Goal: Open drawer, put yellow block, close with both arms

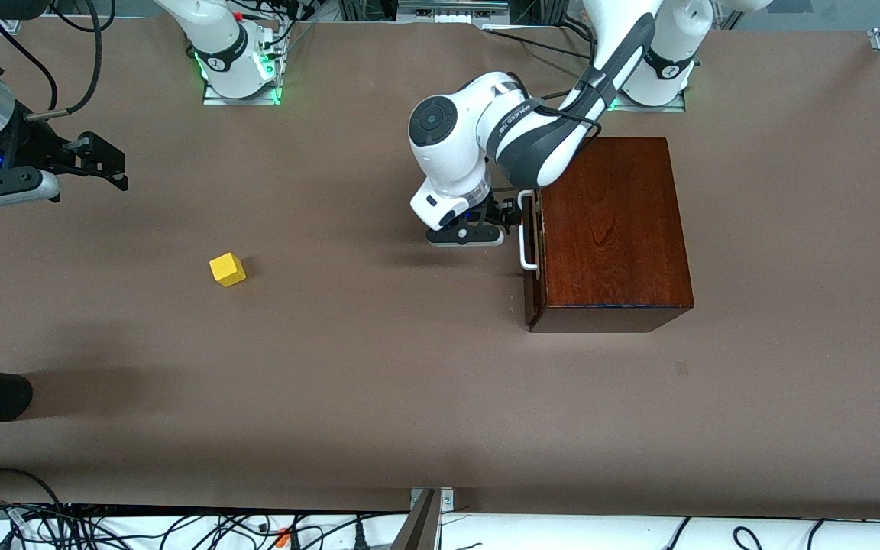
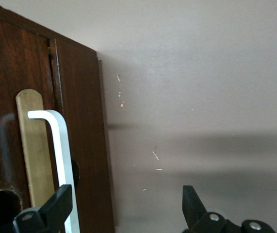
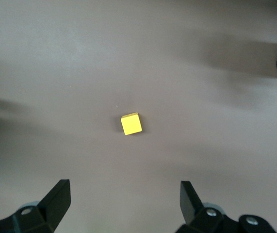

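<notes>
Fingers of our left gripper point(image 1: 515, 216) are spread wide at the drawer point(image 1: 532, 252) front, one black tip point(image 2: 58, 201) right against the white handle point(image 2: 60, 155), the other clear of it over bare table point(image 1: 409, 382); nothing is grasped. We see the drawer shut in the brown box point(image 1: 612, 229), which sits toward the left arm's end of the table. Our right gripper point(image 1: 108, 162) hangs with fingers point(image 3: 56, 199) released, empty, above the table near the right arm's end. Our block point(image 1: 227, 269) lies alone on the table, well apart from the box, nearer the front camera than the right gripper's spot.
</notes>
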You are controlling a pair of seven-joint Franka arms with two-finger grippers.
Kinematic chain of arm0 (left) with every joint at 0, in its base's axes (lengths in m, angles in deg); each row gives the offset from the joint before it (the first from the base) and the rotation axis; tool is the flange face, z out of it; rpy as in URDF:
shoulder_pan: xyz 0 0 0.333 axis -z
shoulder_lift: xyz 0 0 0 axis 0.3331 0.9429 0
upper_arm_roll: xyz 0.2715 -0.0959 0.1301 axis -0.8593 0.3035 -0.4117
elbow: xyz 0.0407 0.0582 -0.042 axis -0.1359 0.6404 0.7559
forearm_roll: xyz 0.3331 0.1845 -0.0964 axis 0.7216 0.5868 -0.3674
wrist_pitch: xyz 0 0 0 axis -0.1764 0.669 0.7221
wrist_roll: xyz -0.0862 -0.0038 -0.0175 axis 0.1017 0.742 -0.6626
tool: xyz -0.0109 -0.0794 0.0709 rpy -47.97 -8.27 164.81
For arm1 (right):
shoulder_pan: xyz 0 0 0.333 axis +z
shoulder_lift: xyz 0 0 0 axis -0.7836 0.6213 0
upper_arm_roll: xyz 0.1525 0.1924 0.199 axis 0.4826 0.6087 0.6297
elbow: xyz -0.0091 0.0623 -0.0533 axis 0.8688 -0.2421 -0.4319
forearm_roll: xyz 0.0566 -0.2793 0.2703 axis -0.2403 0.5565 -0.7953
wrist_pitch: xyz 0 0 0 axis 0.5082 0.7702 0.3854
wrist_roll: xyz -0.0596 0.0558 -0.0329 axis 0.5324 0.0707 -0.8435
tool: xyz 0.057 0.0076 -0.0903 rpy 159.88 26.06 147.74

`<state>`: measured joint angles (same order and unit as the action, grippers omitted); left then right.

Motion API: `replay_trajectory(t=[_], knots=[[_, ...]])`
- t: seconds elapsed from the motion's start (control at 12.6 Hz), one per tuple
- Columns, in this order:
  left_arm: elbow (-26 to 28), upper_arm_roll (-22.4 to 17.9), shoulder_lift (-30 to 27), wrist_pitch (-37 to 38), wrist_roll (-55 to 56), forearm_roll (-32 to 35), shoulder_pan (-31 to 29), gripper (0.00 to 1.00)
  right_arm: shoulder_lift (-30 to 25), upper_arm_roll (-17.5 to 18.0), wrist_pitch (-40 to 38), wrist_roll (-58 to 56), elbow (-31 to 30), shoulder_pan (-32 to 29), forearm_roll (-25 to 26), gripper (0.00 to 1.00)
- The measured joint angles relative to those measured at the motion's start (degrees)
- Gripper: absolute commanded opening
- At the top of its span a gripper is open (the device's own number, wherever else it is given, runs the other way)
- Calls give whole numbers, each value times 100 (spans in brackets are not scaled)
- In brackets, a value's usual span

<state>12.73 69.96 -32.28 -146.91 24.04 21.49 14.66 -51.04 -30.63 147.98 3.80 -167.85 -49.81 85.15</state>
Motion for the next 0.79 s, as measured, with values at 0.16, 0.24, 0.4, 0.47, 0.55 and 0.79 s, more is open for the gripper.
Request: replay_trajectory(t=[0.16,0.24,0.4,0.47,0.55,0.79], knots=[[31,-23,41,117,11,0,0,100,53,0,97,0,0,0,0,100],[37,-30,48,191,16,0,0,100,91,0,187,0,1,0,0,100],[38,-54,48,266,19,6,-3,100,163,6,263,0,2,1,0,100],[42,-71,52,283,20,17,-7,100,192,14,284,0,3,2,0,100],[51,-87,69,291,20,23,-9,100,233,26,301,0,4,2,0,100],[83,-89,181,291,33,269,-8,100,535,53,320,-3,0,7,0,100]])
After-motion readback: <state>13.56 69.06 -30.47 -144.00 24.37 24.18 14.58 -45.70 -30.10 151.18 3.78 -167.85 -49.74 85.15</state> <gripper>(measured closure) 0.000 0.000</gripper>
